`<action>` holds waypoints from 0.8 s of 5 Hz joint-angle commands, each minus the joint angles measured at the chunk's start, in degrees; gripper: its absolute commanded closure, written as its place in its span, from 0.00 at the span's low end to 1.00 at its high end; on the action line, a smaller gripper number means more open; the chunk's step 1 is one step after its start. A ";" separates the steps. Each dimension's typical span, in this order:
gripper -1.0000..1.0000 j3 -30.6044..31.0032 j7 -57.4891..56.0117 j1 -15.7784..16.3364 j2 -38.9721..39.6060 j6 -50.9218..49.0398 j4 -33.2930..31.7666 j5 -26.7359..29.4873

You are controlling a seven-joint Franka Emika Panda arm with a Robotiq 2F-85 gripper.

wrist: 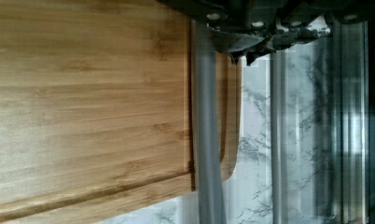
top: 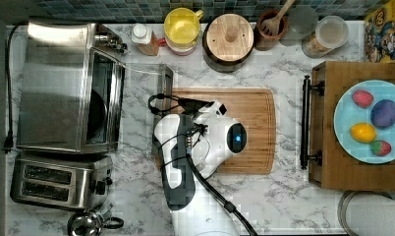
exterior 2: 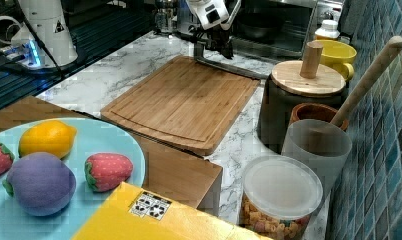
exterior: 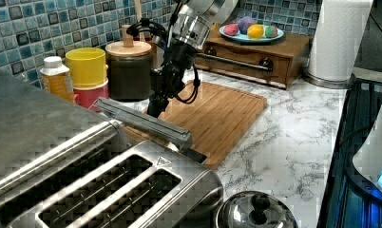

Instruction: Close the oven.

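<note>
The oven (top: pixel 63 88) stands at the top view's left, and its dark inside shows. Its glass door (top: pixel 141 93) hangs open and lies flat over the marble counter. The steel bar handle (top: pixel 165 81) reaches the edge of the cutting board. In the left view my gripper (exterior: pixel 154 108) comes down over about the middle of that handle (exterior: pixel 146 123). The right view has the gripper (exterior 2: pixel 212 52) just above the handle (exterior 2: pixel 234 69), in front of the oven (exterior 2: pixel 284 25). From the wrist, the handle (wrist: pixel 206 140) runs straight under the gripper (wrist: pixel 251 51), beside the glass door (wrist: pixel 311 140).
A bamboo cutting board (top: pixel 244 128) lies under the arm. A two-slot toaster (top: pixel 58 184) and a steel pot lid (top: pixel 85 223) sit beside the oven. A bottle (top: pixel 144 39), yellow cup (top: pixel 182 27) and lidded canister (top: pixel 228 39) line the wall. A wooden drawer box (top: pixel 333 167) holds a plate of fruit.
</note>
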 commanded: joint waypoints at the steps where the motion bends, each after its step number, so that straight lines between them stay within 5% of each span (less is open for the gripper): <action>1: 1.00 3.79 5.73 2.57 2.64 0.33 7.63 5.63; 4: 1.00 5.74 6.26 2.25 -8.23 -3.37 4.54 9.57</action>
